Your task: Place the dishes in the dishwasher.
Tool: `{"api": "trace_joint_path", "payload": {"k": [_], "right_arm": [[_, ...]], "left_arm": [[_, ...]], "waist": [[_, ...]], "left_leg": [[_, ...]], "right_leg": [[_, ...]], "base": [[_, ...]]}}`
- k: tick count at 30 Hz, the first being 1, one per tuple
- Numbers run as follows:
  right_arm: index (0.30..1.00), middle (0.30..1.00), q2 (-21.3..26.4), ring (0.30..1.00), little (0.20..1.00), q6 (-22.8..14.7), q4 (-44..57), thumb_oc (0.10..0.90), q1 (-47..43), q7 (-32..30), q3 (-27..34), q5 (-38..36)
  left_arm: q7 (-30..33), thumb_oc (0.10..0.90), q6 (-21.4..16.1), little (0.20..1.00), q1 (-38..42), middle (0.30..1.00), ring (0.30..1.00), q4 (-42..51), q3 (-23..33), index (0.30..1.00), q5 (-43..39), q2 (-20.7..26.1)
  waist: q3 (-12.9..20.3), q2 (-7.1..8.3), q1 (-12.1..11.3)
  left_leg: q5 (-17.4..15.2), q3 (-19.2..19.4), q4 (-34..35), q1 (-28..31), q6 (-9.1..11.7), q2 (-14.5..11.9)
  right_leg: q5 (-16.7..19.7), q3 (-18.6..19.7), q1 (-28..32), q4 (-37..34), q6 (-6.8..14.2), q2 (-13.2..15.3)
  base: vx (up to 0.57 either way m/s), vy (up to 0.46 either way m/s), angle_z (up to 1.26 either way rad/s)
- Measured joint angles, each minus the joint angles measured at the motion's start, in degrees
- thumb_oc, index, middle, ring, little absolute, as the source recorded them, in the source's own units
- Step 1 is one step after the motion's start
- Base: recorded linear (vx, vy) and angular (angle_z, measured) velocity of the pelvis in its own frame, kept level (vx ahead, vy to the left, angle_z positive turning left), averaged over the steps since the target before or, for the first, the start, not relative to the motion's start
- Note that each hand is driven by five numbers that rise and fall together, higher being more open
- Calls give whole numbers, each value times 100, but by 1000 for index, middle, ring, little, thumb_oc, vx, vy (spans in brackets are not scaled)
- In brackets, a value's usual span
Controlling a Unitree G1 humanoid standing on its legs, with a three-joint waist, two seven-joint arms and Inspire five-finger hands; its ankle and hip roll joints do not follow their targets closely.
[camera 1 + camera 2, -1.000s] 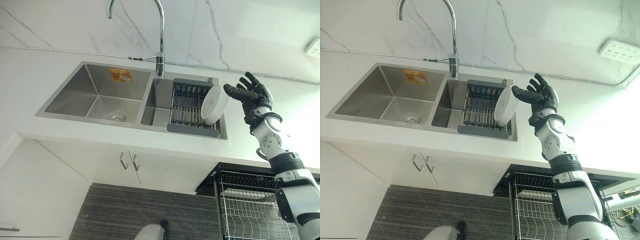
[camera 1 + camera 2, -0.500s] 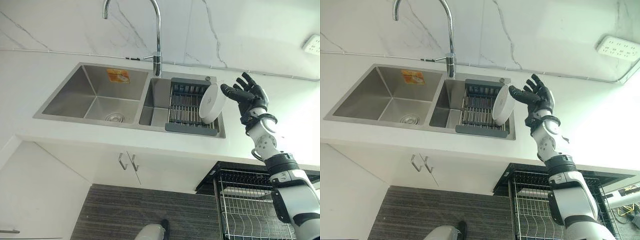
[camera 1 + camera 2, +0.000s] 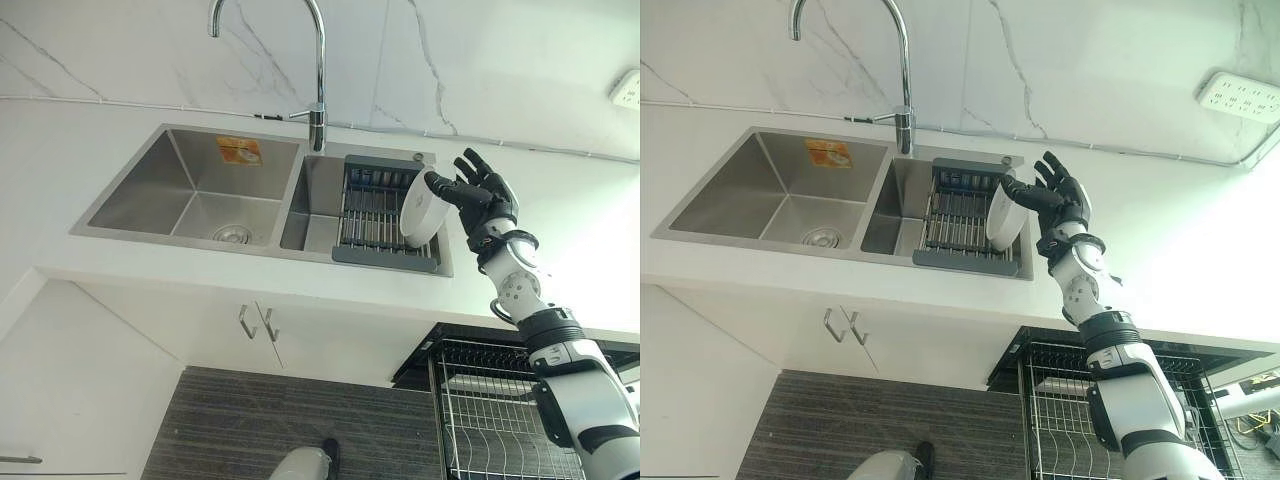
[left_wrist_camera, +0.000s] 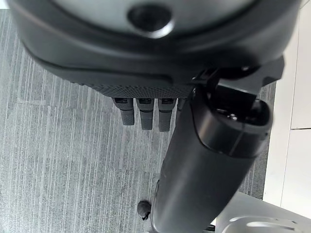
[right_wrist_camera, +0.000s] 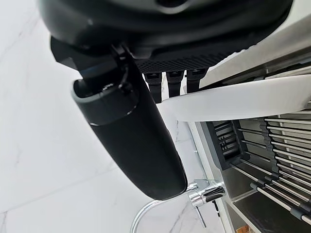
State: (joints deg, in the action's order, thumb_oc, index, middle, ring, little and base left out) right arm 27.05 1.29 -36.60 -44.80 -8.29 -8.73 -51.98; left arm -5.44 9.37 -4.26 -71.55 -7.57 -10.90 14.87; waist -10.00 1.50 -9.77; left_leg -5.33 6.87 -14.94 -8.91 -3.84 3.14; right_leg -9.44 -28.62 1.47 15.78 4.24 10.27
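Observation:
A white plate (image 3: 420, 210) stands on edge at the right end of the dark drain rack (image 3: 372, 215) in the sink's right basin. My right hand (image 3: 487, 197) reaches it from the right with straight, spread fingers. The thumb (image 5: 131, 141) lies over the plate's near face and the fingers (image 5: 175, 80) sit behind its rim (image 5: 252, 99), which passes between them. My left hand (image 4: 146, 114) hangs relaxed over the grey floor, holding nothing.
The steel double sink (image 3: 190, 190) is set in a white counter, with a tall curved faucet (image 3: 320, 60) behind the divider. The dishwasher's wire rack (image 3: 490, 410) stands pulled out below the counter at lower right. Cabinet handles (image 3: 258, 322) show under the sink. A wall socket (image 3: 1240, 97) is at upper right.
My right hand has moved left and closed in on the plate; the thumb now reaches across the plate's face, where before the hand was beside it.

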Motion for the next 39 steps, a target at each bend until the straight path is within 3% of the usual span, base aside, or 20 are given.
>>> {"api": "trace_joint_path", "payload": {"k": [13,26,35,36,37,38,39], "right_arm": [[900,900,-209,900,900,-39,-2,800,84,-177,7,-1],[900,900,-428,900,900,-90,-9,800,388,-323,6,-12],[900,900,-464,900,900,-85,-21,800,543,-324,2,2],[599,599,-465,599,599,-74,-22,599,543,-324,2,5],[434,434,-464,434,434,-65,-33,489,542,-323,1,16],[300,300,-464,300,300,-62,-70,400,541,-323,1,30],[300,300,-463,300,300,-71,-134,400,529,-322,4,71]], "left_arm": [[34,800,-66,900,-12,900,900,11,-86,900,-5,-10],[392,800,581,900,305,900,900,357,-360,900,-242,-38],[400,800,696,900,367,900,900,352,-370,900,-454,-39],[401,800,705,900,368,900,900,353,-370,900,-454,-40],[401,800,725,900,378,900,900,353,-370,900,-455,-39],[401,800,777,900,394,900,900,354,-370,900,-456,-38],[402,800,811,900,408,900,900,351,-370,900,-458,-38]], "waist": [[-34,-39,8],[-46,-36,19],[-49,-38,39],[-49,-38,39],[-49,-37,38],[-50,-35,34],[-51,-33,31]], "left_leg": [[1,1,-1,1,2,3],[29,-41,-24,11,-19,-3],[38,-33,-24,17,-33,-5],[39,-31,-25,20,-34,-5],[39,-31,-25,21,-34,-5],[39,-32,-27,24,-35,-5],[40,-34,-30,27,-35,-5]], "right_leg": [[0,0,3,7,0,7],[-23,155,7,28,10,-32],[-23,161,8,33,9,-34],[-23,162,9,39,9,-32],[-23,164,9,41,9,-31],[-23,164,12,45,9,-30],[-23,164,16,50,9,-29]], "base": [[17,4,0],[13,-7,1],[0,0,0],[0,0,0],[0,0,0],[0,0,0],[0,0,0]]}}
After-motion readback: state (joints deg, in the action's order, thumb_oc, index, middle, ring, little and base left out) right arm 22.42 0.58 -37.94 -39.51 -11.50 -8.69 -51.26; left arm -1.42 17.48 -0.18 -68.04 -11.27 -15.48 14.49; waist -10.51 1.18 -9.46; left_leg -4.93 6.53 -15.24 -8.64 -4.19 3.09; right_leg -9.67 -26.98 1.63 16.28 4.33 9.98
